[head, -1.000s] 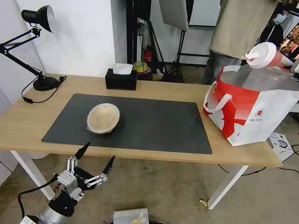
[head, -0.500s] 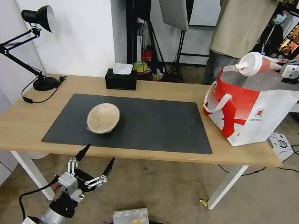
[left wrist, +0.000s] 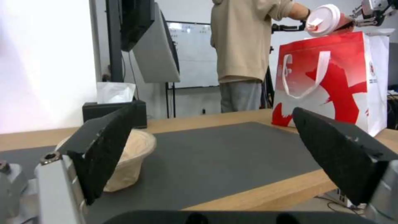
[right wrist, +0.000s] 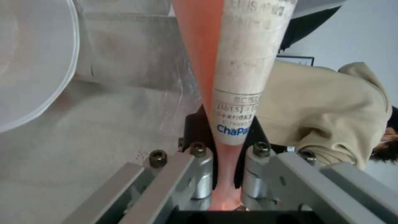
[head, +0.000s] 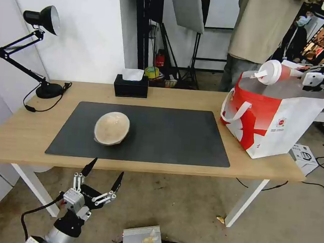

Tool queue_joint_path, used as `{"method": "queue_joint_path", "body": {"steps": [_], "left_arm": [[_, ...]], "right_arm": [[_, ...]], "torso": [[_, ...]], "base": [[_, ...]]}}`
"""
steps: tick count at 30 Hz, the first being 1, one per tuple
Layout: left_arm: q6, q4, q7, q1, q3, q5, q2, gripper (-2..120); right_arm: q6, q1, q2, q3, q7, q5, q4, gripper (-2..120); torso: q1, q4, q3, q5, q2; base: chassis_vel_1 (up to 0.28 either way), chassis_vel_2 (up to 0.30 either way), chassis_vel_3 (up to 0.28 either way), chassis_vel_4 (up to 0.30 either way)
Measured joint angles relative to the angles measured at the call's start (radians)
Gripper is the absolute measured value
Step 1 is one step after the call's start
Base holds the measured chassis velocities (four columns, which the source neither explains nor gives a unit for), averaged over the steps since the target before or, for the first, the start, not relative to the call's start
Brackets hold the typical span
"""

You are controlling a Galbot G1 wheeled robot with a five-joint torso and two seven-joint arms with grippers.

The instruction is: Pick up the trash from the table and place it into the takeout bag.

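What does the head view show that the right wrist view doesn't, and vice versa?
Head view alone: the table with its dark mat, the beige bowl on the mat, the tissue box, the desk lamp, and the open left gripper below the table's near edge.

Right wrist view alone: the printed label on the cup's side and a white round rim inside the bag.

Both: the right gripper shut on the red paper cup, held over the takeout bag's foil-lined opening.

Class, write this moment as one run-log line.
right gripper: shut on red paper cup, tilted over takeout bag | left gripper: open, below table edge | beige shallow bowl: on mat
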Motion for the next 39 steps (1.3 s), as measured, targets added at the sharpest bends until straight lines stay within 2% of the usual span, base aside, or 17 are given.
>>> {"method": "queue_joint_path", "body": {"steps": [4, 7, 10, 11, 13, 15, 18, 19, 22, 23, 26, 29, 31, 39], "left_arm": [[0.000, 0.001, 0.000, 0.000, 0.003, 0.006, -0.002, 100], [0.000, 0.002, 0.000, 0.000, 0.003, 0.011, -0.003, 100], [0.000, 0.002, 0.000, 0.000, 0.002, 0.012, -0.004, 100], [0.000, 0.002, 0.000, 0.000, 0.002, 0.012, -0.004, 100], [0.000, 0.001, 0.000, 0.000, 0.000, 0.012, -0.004, 100], [0.000, -0.002, 0.001, 0.000, 0.000, 0.012, -0.004, 100], [0.001, -0.017, 0.001, 0.001, -0.001, 0.010, -0.003, 100], [0.001, -0.017, 0.001, 0.001, -0.001, 0.010, -0.003, 100], [0.003, -0.023, 0.000, 0.001, -0.004, 0.009, -0.001, 100], [0.003, -0.023, 0.000, 0.001, -0.004, 0.009, -0.001, 100], [0.003, -0.025, 0.000, 0.004, -0.009, 0.008, 0.001, 100], [0.003, -0.028, 0.000, 0.005, -0.011, 0.008, 0.001, 100], [0.003, -0.031, 0.000, 0.006, -0.012, 0.007, 0.002, 100], [0.008, -0.043, -0.002, 0.003, -0.018, 0.006, 0.009, 100]], "right_arm": [[0.002, 0.003, 0.007, 0.000, 0.001, -0.011, -0.006, 4], [0.003, 0.003, 0.009, -0.001, 0.001, -0.015, -0.007, 10], [0.003, 0.001, 0.010, -0.001, 0.002, -0.021, -0.010, 24], [0.003, 0.001, 0.010, -0.001, 0.002, -0.021, -0.010, 24], [0.003, 0.000, 0.010, 0.001, 0.001, -0.022, -0.012, 35], [0.004, 0.001, 0.009, 0.001, -0.005, -0.025, -0.012, 38], [0.008, 0.004, 0.007, 0.002, -0.015, -0.029, -0.012, 53], [0.008, 0.004, 0.007, 0.002, -0.015, -0.029, -0.012, 53], [0.009, 0.005, 0.001, 0.003, -0.017, -0.029, -0.009, 68], [0.009, 0.005, 0.001, 0.003, -0.017, -0.029, -0.009, 68], [0.010, 0.005, -0.008, 0.005, -0.019, -0.027, -0.003, 82], [0.010, 0.001, -0.014, 0.010, -0.020, -0.026, 0.001, 89], [0.011, -0.006, -0.018, 0.022, -0.021, -0.025, 0.005, 97], [0.002, -0.022, -0.053, 0.038, -0.017, 0.032, 0.036, 100]], "torso": [[0.000, 0.0000, 0.000, 0.0000, 0.000], [0.000, 0.0001, 0.000, 0.0000, 0.000], [0.000, 0.0000, 0.000, 0.0000, 0.000], [0.000, 0.0000, 0.000, 0.0000, 0.000], [0.000, 0.0000, 0.000, 0.0000, 0.000], [0.000, 0.0000, 0.000, 0.0000, 0.000], [0.000, 0.0000, 0.000, 0.0000, 0.000], [0.000, 0.0000, 0.000, 0.0000, 0.000], [0.000, 0.0000, 0.000, 0.0000, 0.000], [0.000, 0.0000, 0.000, 0.0000, 0.000], [0.000, 0.0000, 0.000, 0.0000, 0.000], [0.000, 0.0001, 0.000, 0.0000, 0.000], [0.000, 0.0000, 0.000, 0.0000, 0.000], [0.000, 0.0001, 0.000, 0.0000, 0.000]], "base": [[0.000, 0.000, 0.000, 0.000], [0.000, 0.000, 0.000, 0.000], [0.000, 0.000, 0.000, 0.000], [0.000, 0.000, 0.000, 0.000], [0.000, 0.000, 0.000, 0.000], [0.000, 0.000, 0.000, 0.000], [0.000, 0.000, 0.000, 0.000], [0.000, 0.000, 0.000, 0.000], [0.000, 0.000, 0.000, 0.000], [0.000, 0.000, 0.000, 0.000], [0.000, 0.000, 0.000, 0.000], [0.000, 0.000, 0.000, 0.000], [0.000, 0.000, 0.000, 0.000], [0.000, 0.000, 0.000, 0.000]]}}
